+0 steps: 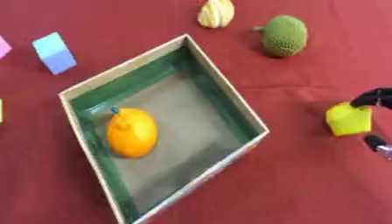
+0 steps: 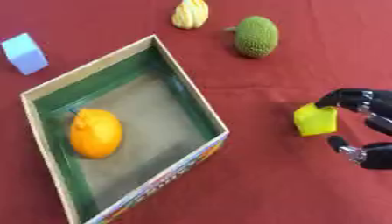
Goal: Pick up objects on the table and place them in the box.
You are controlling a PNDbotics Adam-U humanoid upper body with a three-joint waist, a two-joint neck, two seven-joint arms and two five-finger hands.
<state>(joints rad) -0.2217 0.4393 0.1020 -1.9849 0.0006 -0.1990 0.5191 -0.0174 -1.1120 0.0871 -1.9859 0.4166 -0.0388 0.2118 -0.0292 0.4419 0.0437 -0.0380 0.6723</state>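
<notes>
1. We see the right hand (image 2: 360,127) coming in from the right edge of the right eye view, its black fingers (image 2: 346,97) curled over the top of a yellow block (image 2: 315,120) and its thumb (image 2: 337,143) just below the block.
2. The hand has not yet grasped the yellow block, its fingers and thumb still open; we cannot tell whether the block touches the red tablecloth (image 2: 260,183) or is lifted off it.
3. To the hand's left, well apart from it, stands the box (image 1: 229,98), an open cardboard box with green inner walls and a grey-brown floor, set askew on the cloth.
4. Inside the box, near the wall farthest from the hand, lies an orange fruit (image 1: 131,132) with a small green stem.
5. Beyond the hand, farther up the cloth and somewhat to its left, lies a green bumpy fruit (image 2: 256,36).
6. Further left of that fruit, at the top edge, lies a yellow ribbed gourd (image 2: 190,14).
7. Far to the hand's left, past the box, stands a light blue block (image 1: 54,52); a pink scrap (image 1: 3,47) and a yellow scrap (image 1: 1,110) show at the left edge of the left eye view.
8. We find no left hand in either view.
</notes>
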